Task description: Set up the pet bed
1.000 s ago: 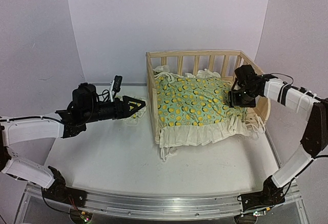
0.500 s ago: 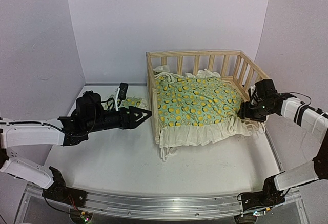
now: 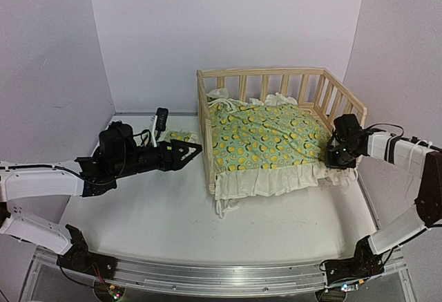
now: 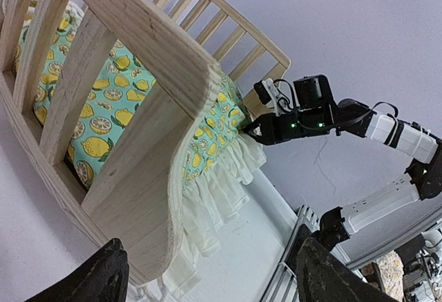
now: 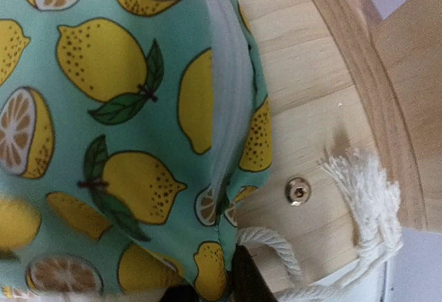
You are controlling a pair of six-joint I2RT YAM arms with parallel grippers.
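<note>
Honestly, looks like straightening duty: right gripper [image 3: 336, 158] at the near-right corner of the cushion [image 3: 266, 136] in the pet bed [image 3: 262, 72], back-right on the worktop [image 3: 173, 212], can't tell if clamped. Left gripper [image 3: 193, 152] spread wide, empty, alongside.

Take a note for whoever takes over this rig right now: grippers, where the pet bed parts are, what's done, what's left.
Left gripper: jaws open, empty, by the frame's left front post.
Right gripper: at the cushion's front right corner; grip unclear.
Done: cushion lies in the frame.
To do: small pillow lies on the table outside, left of the frame; probably goes in next.
</note>
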